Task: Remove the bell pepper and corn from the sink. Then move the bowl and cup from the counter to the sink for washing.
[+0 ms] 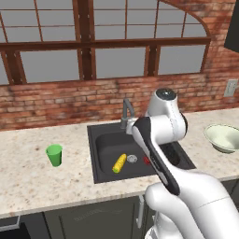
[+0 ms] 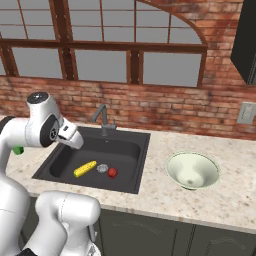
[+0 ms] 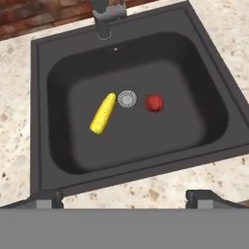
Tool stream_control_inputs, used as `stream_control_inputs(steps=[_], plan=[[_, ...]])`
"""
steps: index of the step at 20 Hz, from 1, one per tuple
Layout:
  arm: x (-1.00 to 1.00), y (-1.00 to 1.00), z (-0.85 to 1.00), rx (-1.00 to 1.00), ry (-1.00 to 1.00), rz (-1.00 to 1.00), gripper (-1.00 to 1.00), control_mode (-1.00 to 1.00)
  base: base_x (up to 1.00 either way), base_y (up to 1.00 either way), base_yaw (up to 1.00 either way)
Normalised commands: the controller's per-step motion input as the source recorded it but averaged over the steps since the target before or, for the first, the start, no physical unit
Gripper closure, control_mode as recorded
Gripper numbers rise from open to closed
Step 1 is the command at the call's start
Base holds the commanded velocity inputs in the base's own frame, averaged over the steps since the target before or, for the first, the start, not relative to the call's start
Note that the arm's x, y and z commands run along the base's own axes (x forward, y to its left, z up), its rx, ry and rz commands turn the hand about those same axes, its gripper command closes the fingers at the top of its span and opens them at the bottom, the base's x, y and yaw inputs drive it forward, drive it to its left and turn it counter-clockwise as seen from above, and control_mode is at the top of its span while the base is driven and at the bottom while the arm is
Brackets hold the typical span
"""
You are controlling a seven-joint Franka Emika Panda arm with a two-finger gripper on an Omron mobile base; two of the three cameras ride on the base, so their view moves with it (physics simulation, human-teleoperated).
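The dark sink [image 1: 105, 140] [image 2: 129, 144] [image 3: 194, 73] holds a yellow corn cob [image 1: 119, 163] [image 2: 85, 169] [image 3: 103, 114] left of the round drain [image 3: 127, 99]. A small red bell pepper [image 1: 146, 160] [image 2: 112, 172] [image 3: 154, 103] lies just right of the drain. My gripper [image 3: 126, 199] hangs open and empty above the sink's near rim, well above both. A bright green cup [image 1: 54, 155] stands on the counter [image 1: 28, 182] left of the sink; my arm partly hides the cup [image 2: 18, 149] in the right base view. The pale bowl [image 1: 224, 137] [image 2: 192, 170] sits on the counter right of the sink.
A grey faucet [image 1: 126, 112] [image 2: 101, 117] [image 3: 104, 14] rises at the sink's back edge. Behind the counter stand a brick wall and a window. A wall outlet [image 2: 246, 112] is at the far right. Bare counter [image 2: 225, 200] lies on both sides of the sink.
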Motion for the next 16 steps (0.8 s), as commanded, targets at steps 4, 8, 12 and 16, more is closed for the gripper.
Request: stream_control_inputs(steps=[4, 8, 12, 16], plan=[[0.00, 0.09, -0.25, 0.02, -0.01, -0.04, -1.00, -1.00, 0.00, 0.00, 0.00], [0.01, 0.11, -0.25, 0.06, -0.07, -0.05, -1.00, -1.00, 0.00, 0.00, 0.00], [0.01, 0.07, -0.24, 0.09, -0.12, -0.03, -1.00, -1.00, 0.00, 0.00, 0.00], [0.02, 0.04, -0.24, 0.05, -0.13, -0.03, -1.00, -1.00, 0.00, 0.00, 0.00]])
